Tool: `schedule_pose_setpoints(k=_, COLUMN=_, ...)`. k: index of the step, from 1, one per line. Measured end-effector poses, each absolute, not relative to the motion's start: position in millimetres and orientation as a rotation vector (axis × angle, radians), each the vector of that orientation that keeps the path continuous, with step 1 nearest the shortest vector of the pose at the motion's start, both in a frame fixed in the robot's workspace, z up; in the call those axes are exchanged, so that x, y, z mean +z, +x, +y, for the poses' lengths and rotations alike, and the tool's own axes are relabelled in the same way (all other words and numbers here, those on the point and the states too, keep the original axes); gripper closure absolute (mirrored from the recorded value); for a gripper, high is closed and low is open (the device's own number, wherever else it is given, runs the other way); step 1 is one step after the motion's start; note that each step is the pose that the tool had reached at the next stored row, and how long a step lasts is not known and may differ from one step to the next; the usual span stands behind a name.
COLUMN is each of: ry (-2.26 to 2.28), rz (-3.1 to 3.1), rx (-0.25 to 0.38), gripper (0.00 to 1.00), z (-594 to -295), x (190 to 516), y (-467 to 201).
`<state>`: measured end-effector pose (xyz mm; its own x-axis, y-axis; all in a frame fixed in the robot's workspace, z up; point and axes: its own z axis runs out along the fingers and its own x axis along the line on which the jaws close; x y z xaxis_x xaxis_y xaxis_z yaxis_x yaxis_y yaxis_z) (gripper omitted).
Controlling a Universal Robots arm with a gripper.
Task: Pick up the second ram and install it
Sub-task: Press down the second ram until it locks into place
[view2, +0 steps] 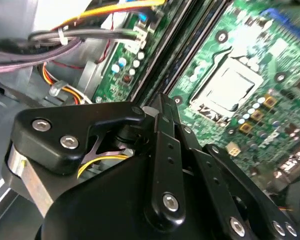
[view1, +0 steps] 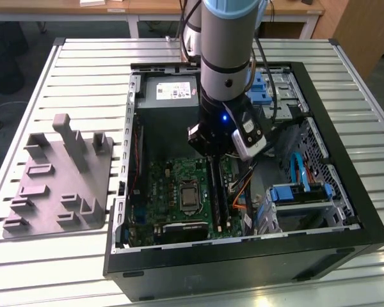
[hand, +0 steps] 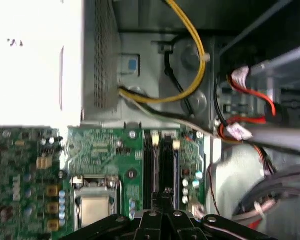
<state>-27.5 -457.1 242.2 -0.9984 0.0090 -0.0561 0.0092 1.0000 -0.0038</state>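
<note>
My gripper [view1: 210, 155] reaches down into the open computer case [view1: 345, 192], over the far end of the memory slots. A long dark memory stick, the second ram [view1: 214, 192], stands in a slot on the green motherboard [view1: 173, 185], right of the processor socket [view1: 189, 197]. In the first wrist view the fingertips [hand: 165, 192] are drawn together right above that ram [hand: 166, 160]. No gap shows between them in the second wrist view either, where my gripper [view2: 161, 97] points at the dark slots. A second dark strip [view1: 224, 198] runs parallel, close on the exterior view's right.
The grey plastic fixture block [view1: 57, 179] sits on the slatted table at the exterior view's left. Inside the case are the power supply [view1: 169, 93], yellow and red cables [hand: 190, 75], blue drive brackets [view1: 301, 192] and the case walls close around the arm.
</note>
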Motion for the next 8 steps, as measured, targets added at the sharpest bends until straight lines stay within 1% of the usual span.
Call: schedule_pose_setpoints(k=8, ry=0.014, rz=3.085, rx=-0.002, gripper=0.9, z=-441, x=229, y=-30)
